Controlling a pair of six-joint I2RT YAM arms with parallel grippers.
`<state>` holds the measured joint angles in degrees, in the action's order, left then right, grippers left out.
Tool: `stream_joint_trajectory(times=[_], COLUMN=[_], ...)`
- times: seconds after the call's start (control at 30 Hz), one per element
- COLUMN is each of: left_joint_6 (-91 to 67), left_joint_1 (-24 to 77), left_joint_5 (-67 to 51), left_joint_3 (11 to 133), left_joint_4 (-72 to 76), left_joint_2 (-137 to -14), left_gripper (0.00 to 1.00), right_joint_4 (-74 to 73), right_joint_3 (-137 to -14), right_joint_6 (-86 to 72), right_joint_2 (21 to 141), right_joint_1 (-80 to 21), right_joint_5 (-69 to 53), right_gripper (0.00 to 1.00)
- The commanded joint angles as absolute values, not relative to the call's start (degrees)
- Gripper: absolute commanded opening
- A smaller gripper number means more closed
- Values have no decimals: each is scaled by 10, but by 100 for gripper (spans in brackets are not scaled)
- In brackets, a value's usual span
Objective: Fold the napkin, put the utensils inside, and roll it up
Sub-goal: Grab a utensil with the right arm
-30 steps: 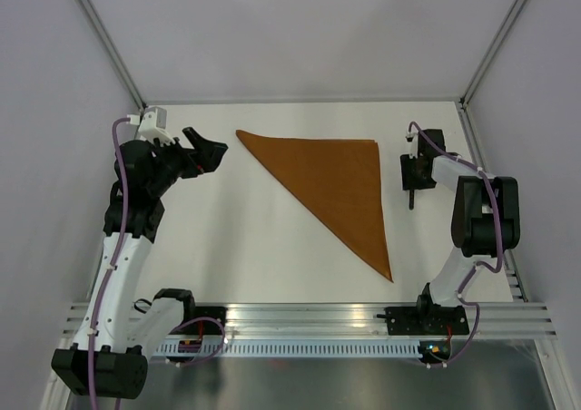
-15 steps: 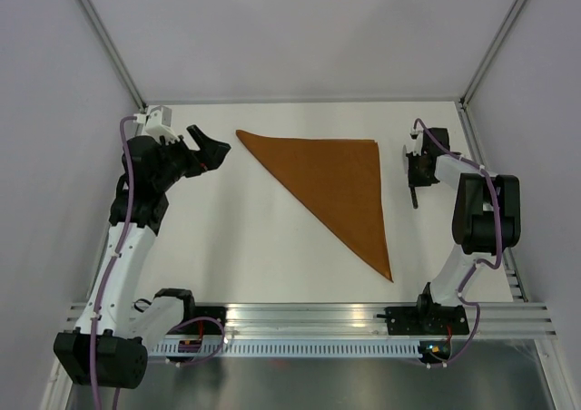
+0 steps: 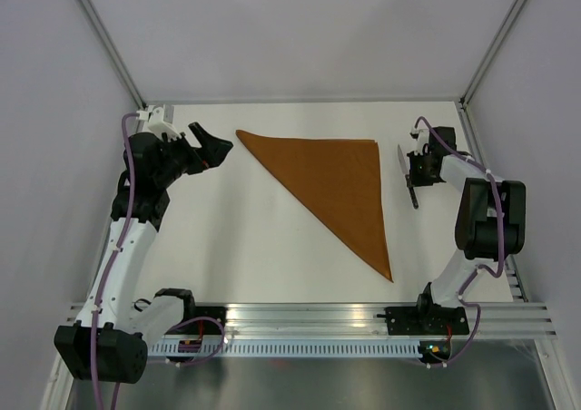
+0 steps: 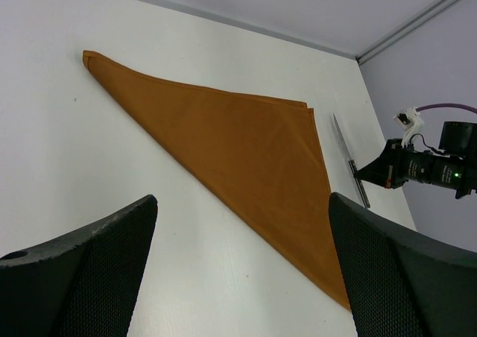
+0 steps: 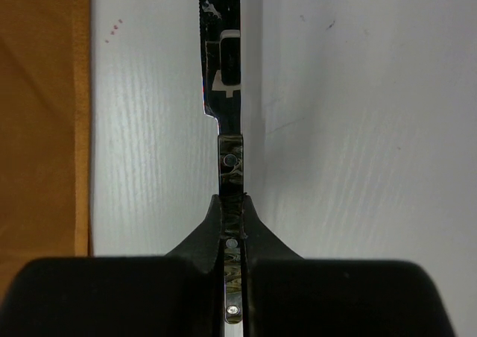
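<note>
while the right claw (image 5: 231,203) is clamped tight on the dark handle of the table knife (image 5: 222,76), the silver blade points toward the far edge of the white table (image 3: 227,247), parallel to the right edge and just beside the napkin's straight right side. whether the knife is clear of the tabletop cannot be told. the rust-orange napkin (image 3: 340,183) lies flat as a folded triangle by the middle of the far edge, its long tip reaching toward the near edge. the left claw (image 3: 211,147) is spread wide with nothing in it, near the far-left corner, apart from the cloth.
</note>
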<state>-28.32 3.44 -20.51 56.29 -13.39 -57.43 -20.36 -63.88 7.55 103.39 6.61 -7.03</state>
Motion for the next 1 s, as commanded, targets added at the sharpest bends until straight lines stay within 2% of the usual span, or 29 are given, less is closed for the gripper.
stream_joint_trajectory(times=[0.0,0.37,0.97], left_joint_6=[-293,-291,-281], left_joint_1=[32,32,32], left_joint_5=[-223,-224,-222], left_joint_3=[591,596,590], left_joint_4=[-127,-130,-139], left_joint_2=[-575,-578,-577], left_gripper=[100,100,100], right_joint_4=[-221,-272,-228], right_joint_3=[-656,-685,-658], right_joint_6=[88,102,101], right_joint_2=[983,950,987], right_joint_1=[69,59,69], right_joint_5=[-109,-149,-103], right_gripper=[0,1,0])
